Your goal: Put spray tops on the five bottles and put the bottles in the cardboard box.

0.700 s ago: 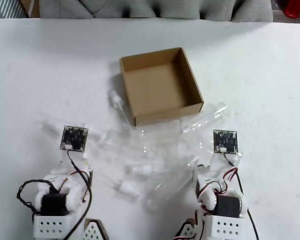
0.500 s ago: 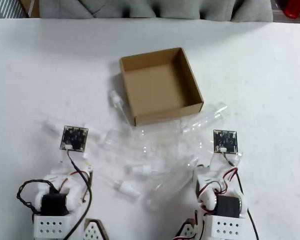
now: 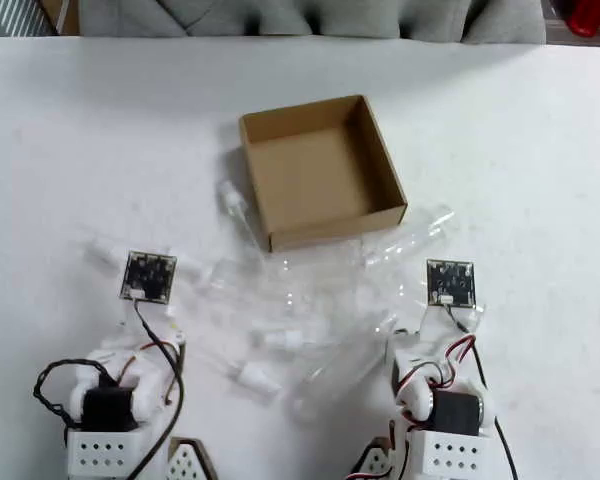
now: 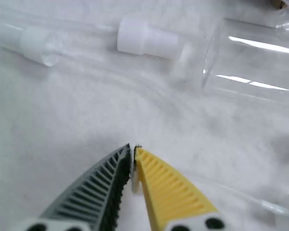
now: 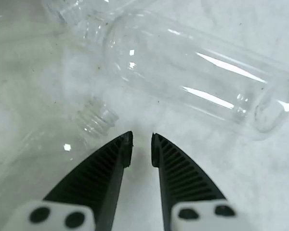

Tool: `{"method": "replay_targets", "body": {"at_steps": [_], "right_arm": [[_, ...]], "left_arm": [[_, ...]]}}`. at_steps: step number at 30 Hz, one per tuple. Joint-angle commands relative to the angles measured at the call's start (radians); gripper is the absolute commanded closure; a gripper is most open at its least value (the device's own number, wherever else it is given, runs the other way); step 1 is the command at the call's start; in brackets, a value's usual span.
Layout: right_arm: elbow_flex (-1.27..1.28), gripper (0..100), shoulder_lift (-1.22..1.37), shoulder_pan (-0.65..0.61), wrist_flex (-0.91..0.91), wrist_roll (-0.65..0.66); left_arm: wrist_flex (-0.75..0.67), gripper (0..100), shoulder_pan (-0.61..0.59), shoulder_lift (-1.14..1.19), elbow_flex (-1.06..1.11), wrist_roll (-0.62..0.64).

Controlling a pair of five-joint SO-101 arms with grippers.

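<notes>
1. The left gripper (image 4: 133,150) has its grey and yellow fingers meeting at the tips with nothing held. It is low over the table (image 4: 62,120), to the near left of the box (image 3: 320,170).
2. The right gripper (image 5: 140,138) has black fingers a narrow gap apart with nothing between them. It is to the near right of the box.
3. Just past the left gripper lie a white top (image 4: 147,39), a second top (image 4: 38,44) and a clear bottle (image 4: 250,62) on its side.
4. Near the right gripper's tips is an uncapped bottle neck (image 5: 95,118). Beyond it, another bottle (image 5: 197,77) lies on its side.
5. The bottles and tops lie scattered between the box and the arms, all outside the box. One bottle (image 3: 410,235) lies off the box's near right corner.
</notes>
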Motion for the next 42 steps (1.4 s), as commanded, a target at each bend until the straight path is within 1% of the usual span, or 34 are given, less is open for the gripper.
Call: {"method": "replay_targets", "body": {"at_steps": [1, 36, 38, 42], "right_arm": [[0.009, 95.7, -0.005, 0.005, 0.007, -0.003], [0.009, 95.7, -0.005, 0.004, 0.007, -0.003], [0.009, 95.7, -0.005, 0.001, 0.007, -0.002], [0.009, 95.4, -0.005, -0.05, 0.007, -0.002]], "left_arm": [[0.006, 98, 0.005, -0.004, -0.002, 0.006], [0.006, 98, 0.007, -0.004, -0.002, 0.005], [0.006, 98, 0.005, -0.004, -0.002, 0.005], [0.006, 98, 0.004, -0.004, -0.003, 0.003]]}}
